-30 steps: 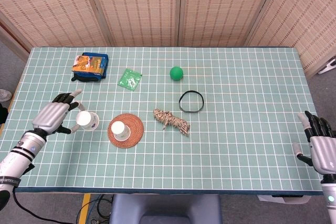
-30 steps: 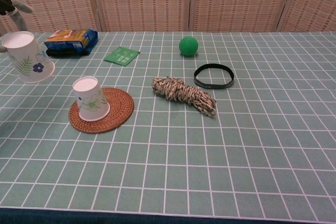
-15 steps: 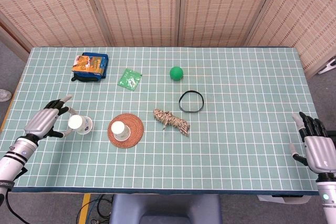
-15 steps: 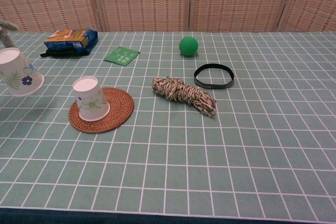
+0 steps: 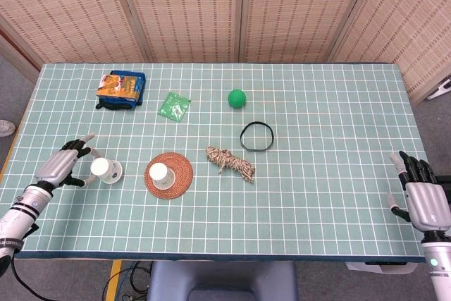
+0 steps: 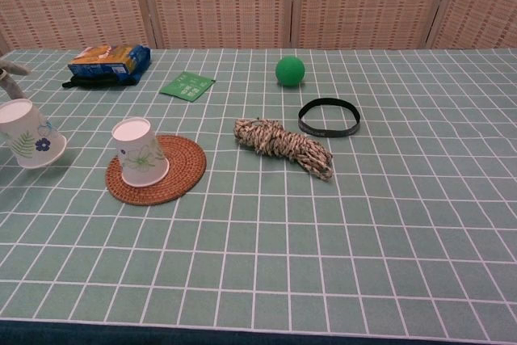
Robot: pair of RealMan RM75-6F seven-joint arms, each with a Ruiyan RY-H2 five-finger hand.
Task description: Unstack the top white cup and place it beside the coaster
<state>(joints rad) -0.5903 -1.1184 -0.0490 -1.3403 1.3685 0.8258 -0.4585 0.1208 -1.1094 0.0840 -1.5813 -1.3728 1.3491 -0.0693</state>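
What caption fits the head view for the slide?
Left hand holds a white cup beside the coaster, where another cup sits.

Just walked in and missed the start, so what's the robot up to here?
Its left hand holds an upside-down white cup, low and left of the woven coaster. A second cup sits upside down on that coaster. The right hand is idle at the table's far right edge, holding nothing.
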